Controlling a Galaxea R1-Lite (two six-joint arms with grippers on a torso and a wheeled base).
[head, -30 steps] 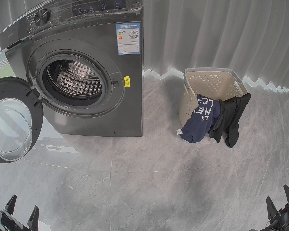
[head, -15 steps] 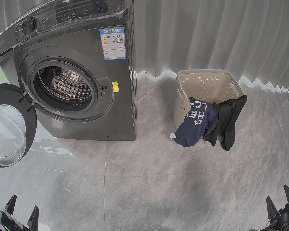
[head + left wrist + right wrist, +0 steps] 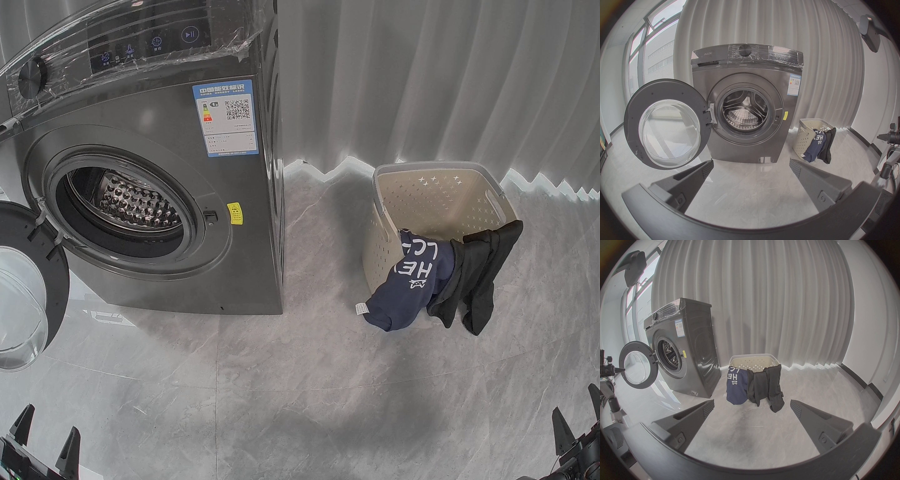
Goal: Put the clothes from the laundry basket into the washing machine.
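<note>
A beige laundry basket (image 3: 431, 167) stands on the floor to the right of the grey washing machine (image 3: 156, 119). A navy printed garment (image 3: 409, 281) and a black garment (image 3: 478, 275) hang over the basket's front rim, down to the floor. The machine's round door (image 3: 25, 294) is swung open to the left and the steel drum (image 3: 125, 200) shows. My left gripper (image 3: 50, 420) is low at the near left, open and holding nothing. My right gripper (image 3: 575, 400) is low at the near right, also open, well short of the basket (image 3: 754, 363).
Grey tiled floor (image 3: 300, 387) lies open between me and both the machine and the basket. White curtains (image 3: 437, 75) hang behind them. The open door (image 3: 667, 123) juts out into the floor space left of the machine (image 3: 747, 103).
The whole head view has shifted: the camera moved, so machine and basket sit lower in the picture. Both grippers have moved too, though they look the same in the head view, and the clothes lie as before.
</note>
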